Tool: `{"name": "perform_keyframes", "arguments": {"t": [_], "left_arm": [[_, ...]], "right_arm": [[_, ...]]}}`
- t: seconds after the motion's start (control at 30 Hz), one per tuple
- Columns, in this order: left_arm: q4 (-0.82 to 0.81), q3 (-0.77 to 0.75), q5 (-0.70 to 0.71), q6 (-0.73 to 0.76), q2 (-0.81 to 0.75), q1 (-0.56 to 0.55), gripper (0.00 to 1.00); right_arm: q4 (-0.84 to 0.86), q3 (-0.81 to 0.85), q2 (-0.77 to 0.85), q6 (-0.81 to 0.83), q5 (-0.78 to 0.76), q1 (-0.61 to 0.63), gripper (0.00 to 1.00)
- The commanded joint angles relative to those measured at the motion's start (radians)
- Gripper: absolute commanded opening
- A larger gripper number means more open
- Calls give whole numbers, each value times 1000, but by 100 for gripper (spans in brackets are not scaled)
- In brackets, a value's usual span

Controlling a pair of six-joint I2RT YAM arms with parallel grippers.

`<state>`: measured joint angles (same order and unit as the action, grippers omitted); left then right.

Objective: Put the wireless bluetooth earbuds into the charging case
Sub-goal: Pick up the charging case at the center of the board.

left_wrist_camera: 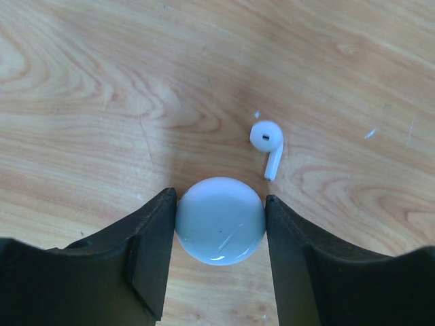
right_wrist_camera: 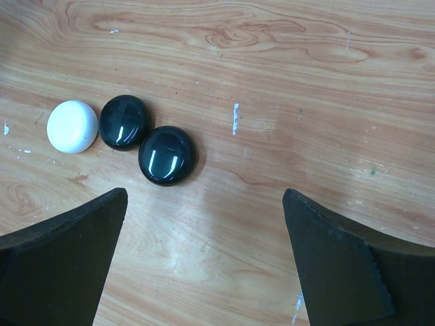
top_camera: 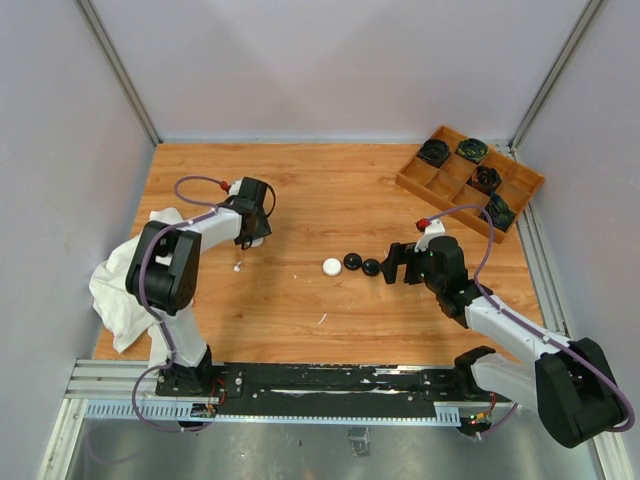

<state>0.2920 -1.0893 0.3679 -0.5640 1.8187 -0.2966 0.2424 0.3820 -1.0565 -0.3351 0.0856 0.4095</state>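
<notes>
**Left gripper clamped on a white case, earbud lying just beside it**

Left wrist view: the left gripper (left_wrist_camera: 219, 204) has a white round case (left_wrist_camera: 219, 221) between its two black fingers (left_wrist_camera: 149, 251). Each finger presses against one side of the case. The case rests on the wooden table (left_wrist_camera: 81, 102). A white earbud (left_wrist_camera: 267, 144) lies flat on the wood just beyond the case. It is close to the case but not touching it, with its stem pointing back toward the gripper.

Right wrist view: the right gripper (right_wrist_camera: 204, 197) hangs over bare wood with its fingers spread wide and nothing between them. Ahead and to its left sit three pucks in a short row. A white puck (right_wrist_camera: 72, 126) is followed by two glossy black pucks (right_wrist_camera: 123, 121) (right_wrist_camera: 167, 155). Neighbouring pucks are touching or nearly so.

Top view: the left arm reaches toward the table's left-centre, and the earbud is a small white speck near its gripper. The row of pucks lies mid-table, with the right gripper just right of it. A wooden divided tray (top_camera: 430, 197) at the far right corner holds dark round items in several compartments. A white cloth (top_camera: 115, 290) is bunched at the left edge.
</notes>
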Motion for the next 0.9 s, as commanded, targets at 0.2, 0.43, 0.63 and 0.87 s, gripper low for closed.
{"name": "perform_keyframes", "arguments": {"t": [0.2, 0.43, 0.63, 0.87], "left_arm": [[-50, 185, -110, 19, -213, -65, 45], [-167, 284, -70, 69, -354, -196, 44], [-287, 348, -14, 165, -464, -320, 44], [-425, 435, 13, 241, -564, -414, 44]], "right_arm": [[42, -8, 15, 29, 57, 23, 99], [54, -2, 15, 39, 119, 31, 99], [61, 4, 31, 45, 178, 32, 99], [34, 38, 63, 38, 255, 34, 99]]}}
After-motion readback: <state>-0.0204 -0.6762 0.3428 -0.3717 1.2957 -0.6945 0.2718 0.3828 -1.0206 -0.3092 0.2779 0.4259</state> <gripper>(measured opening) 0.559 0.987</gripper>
